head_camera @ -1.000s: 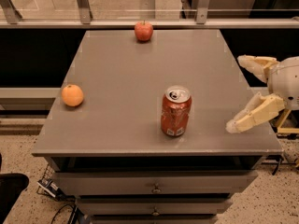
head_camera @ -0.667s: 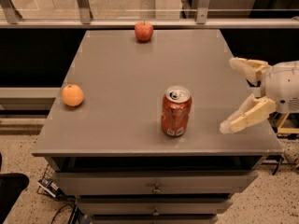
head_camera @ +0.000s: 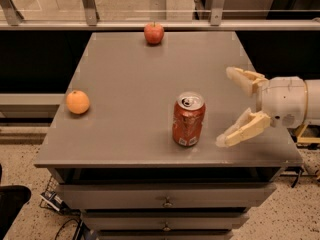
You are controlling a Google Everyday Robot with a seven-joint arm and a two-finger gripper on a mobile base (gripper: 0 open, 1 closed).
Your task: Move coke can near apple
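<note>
Coke can [head_camera: 188, 119], camera view: upright on tabletop [head_camera: 125, 79], just ahead of end effector [head_camera: 227, 107], not touching. Jaws wide, empty. Step looks like approach, pre-grasp. Next: get fingers around can, grip, carry to apple [head_camera: 154, 33], well beyond can at far edge.

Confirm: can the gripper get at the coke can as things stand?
Probably yes. The gripper sits open just right of the upright coke can, facing it, with nothing between them.
</note>
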